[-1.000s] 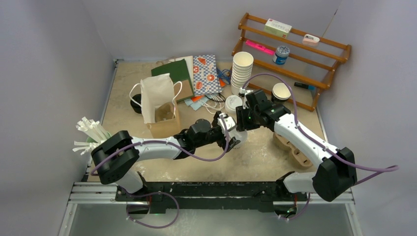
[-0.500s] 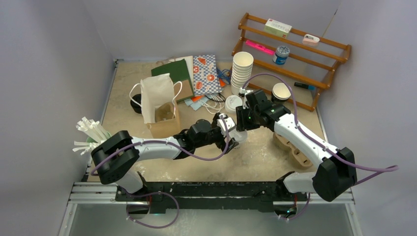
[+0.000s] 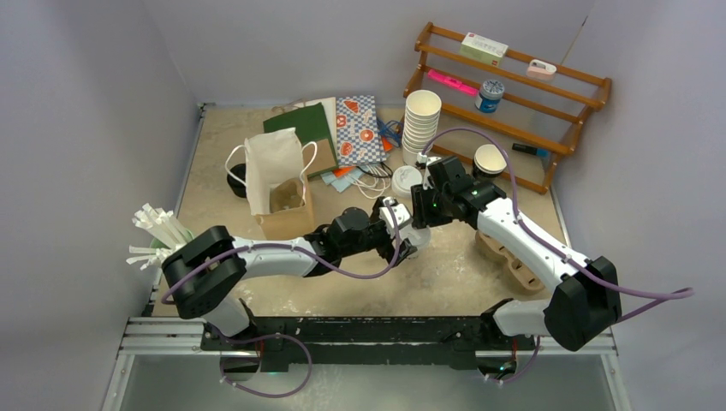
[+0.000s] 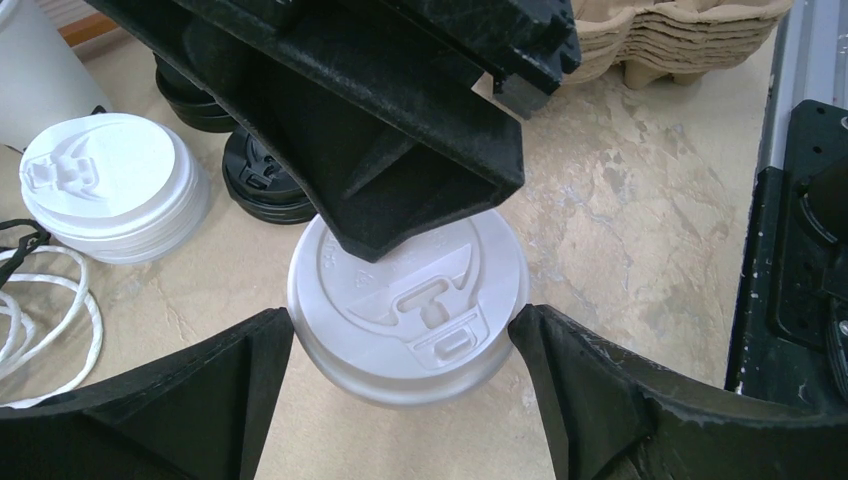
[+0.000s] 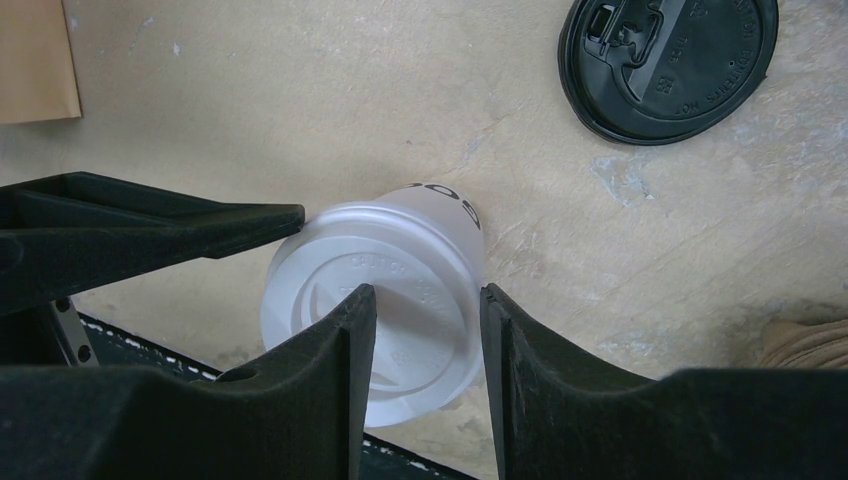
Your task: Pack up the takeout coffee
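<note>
A small paper takeout cup with a white lid stands on the table between the two arms. My left gripper reaches in from the left, closing on the cup with one fingertip against each side of the lid rim. From above, my right gripper stands partly open with nothing between its fingers. Their tips sit over the top of the white lid, and one right finger covers the lid's far half. In the top view the two grippers hide part of the cup.
A stack of white lids and black lids lie just beyond the cup. One black lid lies flat. A brown paper bag stands left, cardboard carriers right. At the back are tall white cups, a dark lidless cup and a wooden rack.
My left gripper's jaws have narrowed a little onto the cup's lid. Both arms and the cup stay almost where they were.
</note>
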### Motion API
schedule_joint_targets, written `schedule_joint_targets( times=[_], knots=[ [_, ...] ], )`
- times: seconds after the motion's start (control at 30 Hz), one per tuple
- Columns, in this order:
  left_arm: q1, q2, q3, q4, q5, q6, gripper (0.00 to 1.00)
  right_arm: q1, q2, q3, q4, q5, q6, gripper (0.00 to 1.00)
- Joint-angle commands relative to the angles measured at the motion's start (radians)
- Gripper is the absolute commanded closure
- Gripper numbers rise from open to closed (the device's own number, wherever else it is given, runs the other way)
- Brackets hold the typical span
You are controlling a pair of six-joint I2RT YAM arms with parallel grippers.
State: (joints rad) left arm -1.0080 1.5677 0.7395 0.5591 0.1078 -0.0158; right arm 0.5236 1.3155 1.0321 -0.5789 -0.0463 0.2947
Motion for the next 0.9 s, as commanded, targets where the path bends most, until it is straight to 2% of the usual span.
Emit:
schedule_joint_targets(
  times=[0.0, 0.33, 0.87],
  knots=[
    [0.009, 0.035, 0.03, -0.042, -0.019, 0.008, 0.11, 0.01, -0.009, -0.001, -0.034, -0.021, 0.0, 0.56],
    [0.009, 0.044, 0.029, -0.112, -0.037, 0.011, 0.18, 0.012, -0.006, -0.004, -0.032, -0.024, 0.0, 0.56],
    [0.002, 0.106, -0.02, -0.156, -0.1, 0.034, 0.18, 0.017, 0.004, -0.022, -0.024, -0.024, 0.007, 0.57]
  ],
)
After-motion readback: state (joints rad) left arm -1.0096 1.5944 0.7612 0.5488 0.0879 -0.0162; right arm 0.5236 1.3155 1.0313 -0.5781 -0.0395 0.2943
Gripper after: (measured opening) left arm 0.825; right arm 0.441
